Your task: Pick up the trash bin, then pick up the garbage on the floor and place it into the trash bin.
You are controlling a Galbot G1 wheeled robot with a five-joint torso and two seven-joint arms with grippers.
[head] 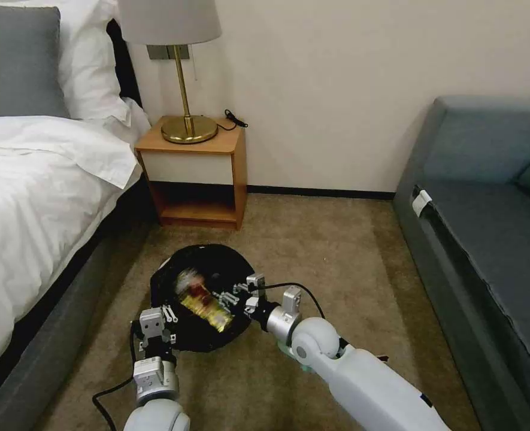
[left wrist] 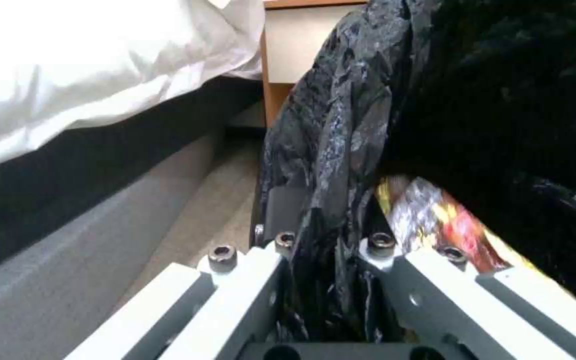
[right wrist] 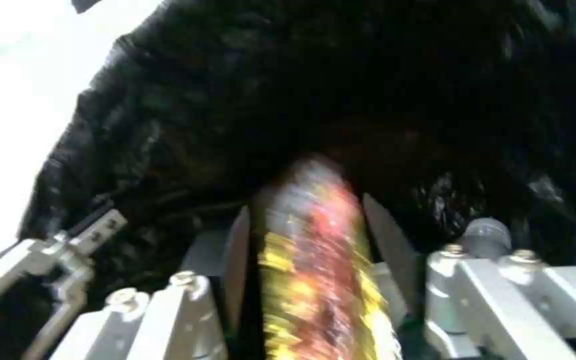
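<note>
I have the bin (head: 202, 263) up off the beige carpet (head: 312, 239), between the bed (head: 31, 197) and the sofa (head: 486, 221), in front of the wooden nightstand (head: 193, 173). It is round, and its crinkly black bag (left wrist: 341, 115) folds glossy and wrinkled over the rim. My left gripper (head: 167, 316) sits at the near rim; in the left wrist view its fingers (left wrist: 281, 215) are pinched closed on the rim with the bag plastic bunched between them.

My right gripper (head: 229, 299) reaches in over the bin's mouth from the right. The wrapper (head: 205, 302) is a long, shiny foil piece, gold and yellow with red patches and a silvery end. It lies between the flat dark fingers (right wrist: 235, 260), which stand a narrow gap apart on either side of it. It is blurred, but they are opening to let it go.

The wrapper's long axis runs along the gripper's line of reach, its far end pointing down into the dark of the bag. In the head view it slants from the bin's centre toward the near right rim. The left wrist view shows a strip of the same foil (left wrist: 435, 220) just inside the bag wall beside my left fingers.
</note>
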